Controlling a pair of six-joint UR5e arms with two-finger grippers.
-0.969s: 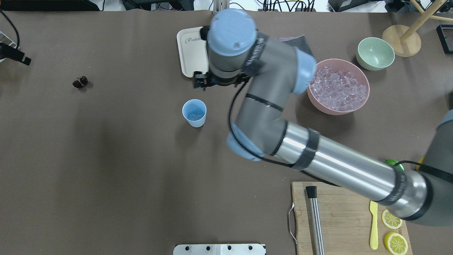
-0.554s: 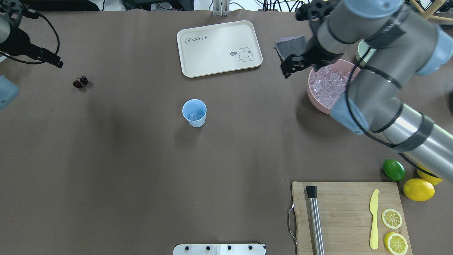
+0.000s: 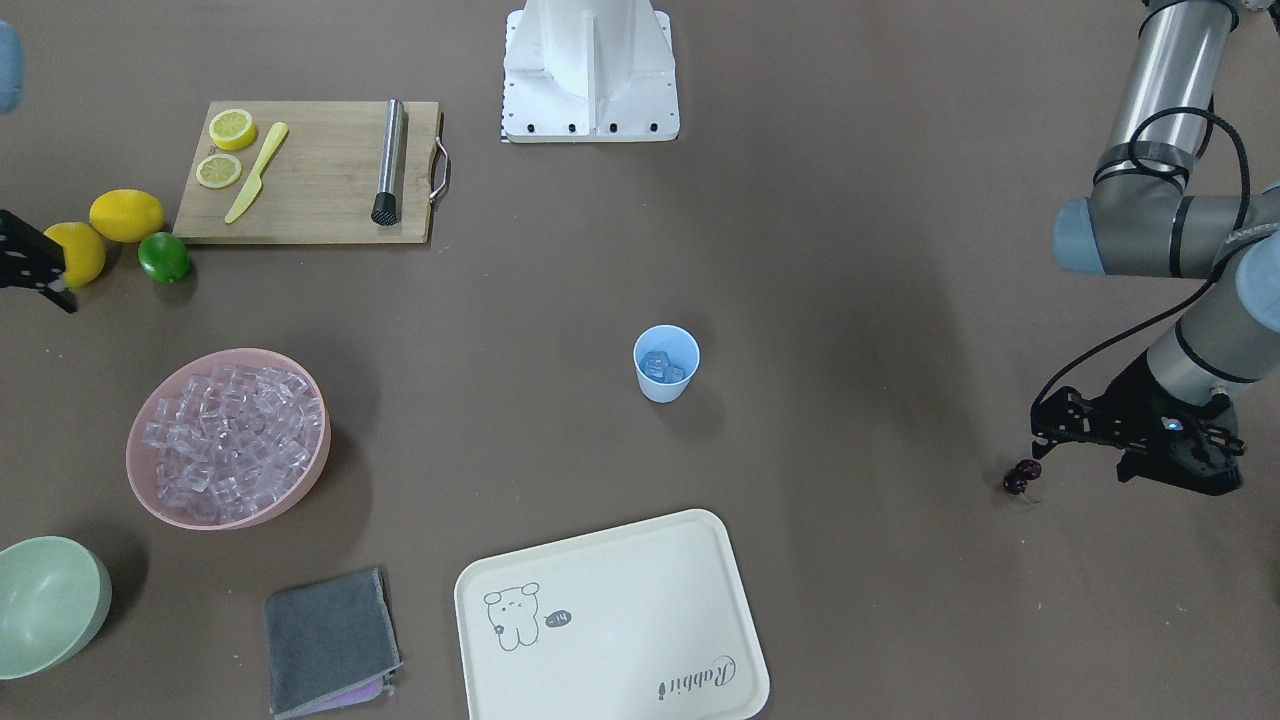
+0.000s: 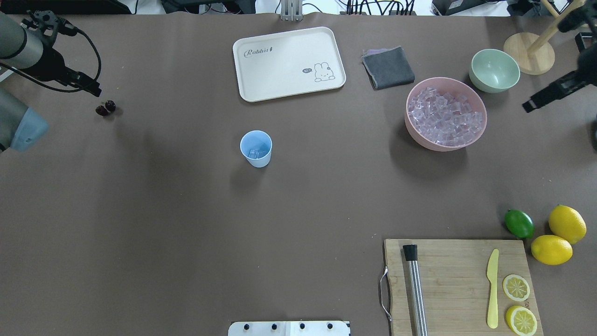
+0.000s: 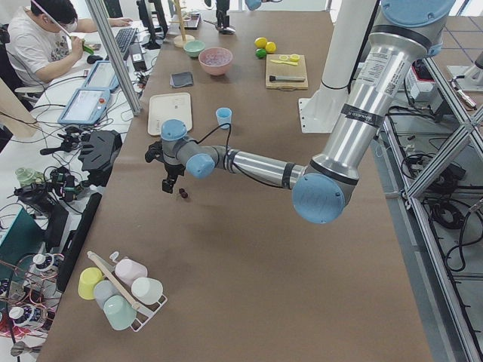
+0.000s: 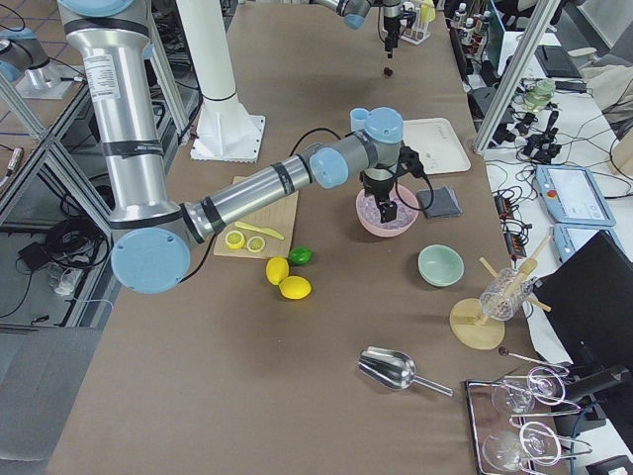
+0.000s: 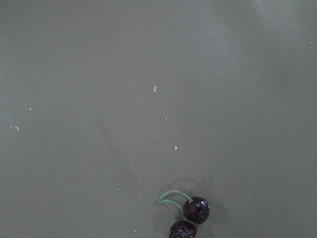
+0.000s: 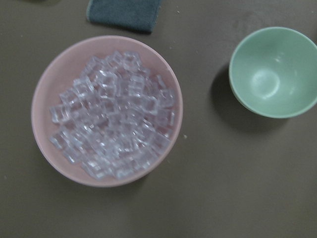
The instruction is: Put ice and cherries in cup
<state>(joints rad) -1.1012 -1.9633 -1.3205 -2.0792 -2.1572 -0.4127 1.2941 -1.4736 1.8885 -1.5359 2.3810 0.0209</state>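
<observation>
The light blue cup (image 4: pixel 256 148) stands mid-table with a few ice cubes in it and also shows in the front view (image 3: pixel 666 363). More ice (image 4: pixel 445 116) fills the pink bowl (image 4: pixel 419 135); the right wrist view looks down on this ice (image 8: pixel 111 116). The cherries (image 4: pixel 105 108) lie on the table at far left. My left gripper (image 4: pixel 95 90) hangs just beside and above them, apart from them; the cherries show low in its wrist view (image 7: pixel 190 218). My right gripper (image 4: pixel 528 106) is high at the right edge. I cannot tell whether either gripper is open.
A cream tray (image 4: pixel 289 63) and a grey cloth (image 4: pixel 388 67) lie at the back. A pale green bowl (image 4: pixel 494 71) stands beside the pink bowl. A cutting board (image 4: pixel 459 284) with muddler, knife and lemon slices is front right, next to a lime (image 4: pixel 519 223) and lemons.
My right arm has swung from beside the cup, past the pink bowl, to the right edge. My left arm has come in at top left, close to the cherries.
</observation>
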